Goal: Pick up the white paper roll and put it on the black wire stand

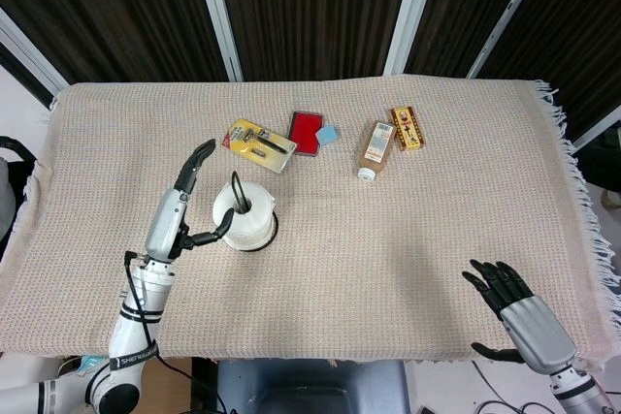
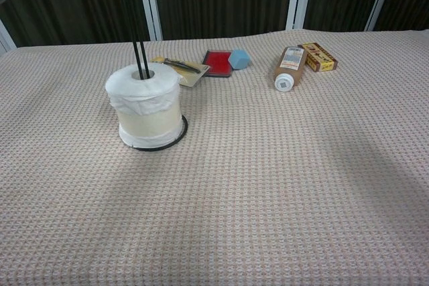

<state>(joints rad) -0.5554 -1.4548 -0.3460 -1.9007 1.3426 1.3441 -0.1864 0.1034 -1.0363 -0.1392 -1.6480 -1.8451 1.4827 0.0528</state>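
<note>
The white paper roll [image 1: 245, 221] [image 2: 144, 106] sits upright at the bottom of the black wire stand [image 2: 137, 45], whose two rods rise through its core. The stand's base ring [image 2: 183, 131] shows around the roll's foot. My left hand [image 1: 184, 203] is just left of the roll with its fingers spread, holding nothing; the thumb is in the air well above the roll. My right hand [image 1: 511, 309] hovers over the table's near right corner, fingers apart and empty. The chest view shows neither hand clearly.
Behind the stand lie a yellow card with a tool [image 1: 260, 143], a red box [image 1: 309, 131] and a blue block [image 1: 328, 134]. A brown bottle [image 1: 375, 149] on its side and an orange box [image 1: 407, 128] are further right. The beige cloth [image 1: 408, 239] covers the table.
</note>
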